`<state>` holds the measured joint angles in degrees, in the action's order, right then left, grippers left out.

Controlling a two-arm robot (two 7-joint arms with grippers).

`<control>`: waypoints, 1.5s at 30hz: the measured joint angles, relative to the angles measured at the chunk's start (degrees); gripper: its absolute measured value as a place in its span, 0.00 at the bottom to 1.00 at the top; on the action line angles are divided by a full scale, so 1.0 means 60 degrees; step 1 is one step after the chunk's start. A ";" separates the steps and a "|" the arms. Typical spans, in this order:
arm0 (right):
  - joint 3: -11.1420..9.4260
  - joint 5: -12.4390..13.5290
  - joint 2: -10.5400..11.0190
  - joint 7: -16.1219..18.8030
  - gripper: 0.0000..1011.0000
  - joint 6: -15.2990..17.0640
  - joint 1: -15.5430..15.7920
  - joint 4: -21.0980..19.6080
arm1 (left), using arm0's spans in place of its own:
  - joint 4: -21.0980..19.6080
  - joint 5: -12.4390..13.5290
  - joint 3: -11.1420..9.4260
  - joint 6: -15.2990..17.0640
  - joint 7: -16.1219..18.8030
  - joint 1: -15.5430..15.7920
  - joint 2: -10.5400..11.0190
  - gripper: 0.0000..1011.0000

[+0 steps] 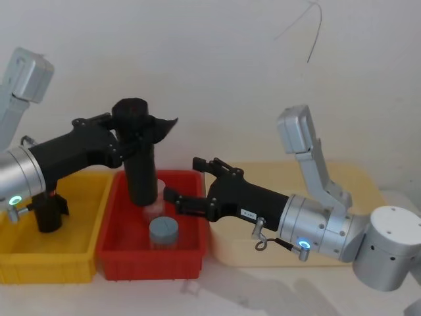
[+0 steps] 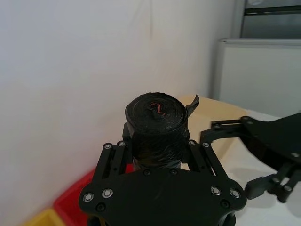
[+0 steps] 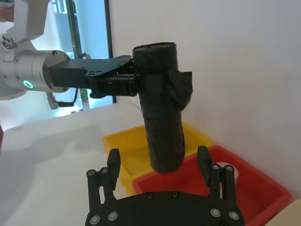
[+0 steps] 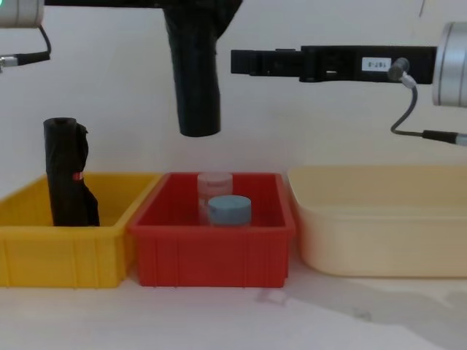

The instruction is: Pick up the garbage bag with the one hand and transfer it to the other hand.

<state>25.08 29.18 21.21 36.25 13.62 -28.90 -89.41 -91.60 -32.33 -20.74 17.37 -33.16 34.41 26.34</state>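
Note:
The garbage bag, a thick black crinkly roll with a loose flap near its top, hangs upright above the red bin. My left gripper is shut on its upper part, with a finger on each side of the roll. My right gripper reaches in from the right with its fingers spread open, level with the roll's lower half and a little short of it. In the right wrist view the bag hangs between and beyond the right gripper's open fingers, and the left gripper holds it from the side.
A slimmer black roll with a red mark stands in the yellow bin. The red bin holds a clear jar with a blue lid beneath the hanging bag. A beige tub sits on the right.

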 joint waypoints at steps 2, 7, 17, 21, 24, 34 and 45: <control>0.0044 0.0054 -0.0018 0.0075 0.99 0.0013 -0.0052 0.0074 | 0.0058 -0.0066 -0.0064 -0.0012 -0.0162 0.0044 -0.0001 0.50; 0.0120 0.0256 -0.0063 0.0258 0.99 0.0079 -0.0136 0.0259 | 0.0213 -0.0217 -0.0230 -0.0044 -0.0532 0.0162 0.0002 0.50; 0.0188 0.0631 -0.0142 0.0544 0.99 0.0156 -0.0209 0.0535 | 0.0493 -0.0479 -0.0508 -0.0044 -0.1068 0.0369 -0.0012 0.50; 0.0217 0.0730 -0.0156 0.0608 0.99 0.0161 -0.0227 0.0637 | 0.0567 -0.0589 -0.0576 0.0011 -0.1208 0.0435 -0.0029 0.50; 0.0232 0.0803 -0.0162 0.0644 0.99 0.0161 -0.0228 0.0710 | 0.0622 -0.0692 -0.0616 0.0088 -0.1289 0.0477 -0.0048 0.50; 0.0251 0.1049 -0.0178 0.0734 0.99 0.0068 -0.0132 0.0903 | 0.0800 -0.0957 -0.0743 0.0333 -0.1454 0.0635 -0.0093 0.50; 0.0264 0.1372 -0.0221 0.0887 0.99 -0.0096 0.0041 0.1053 | 0.1009 -0.1131 -0.0974 0.0541 -0.1660 0.0859 -0.0142 0.50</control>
<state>26.67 37.41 19.88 41.57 13.04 -28.65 -83.09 -85.54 -39.11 -26.58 20.61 -43.12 39.56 25.48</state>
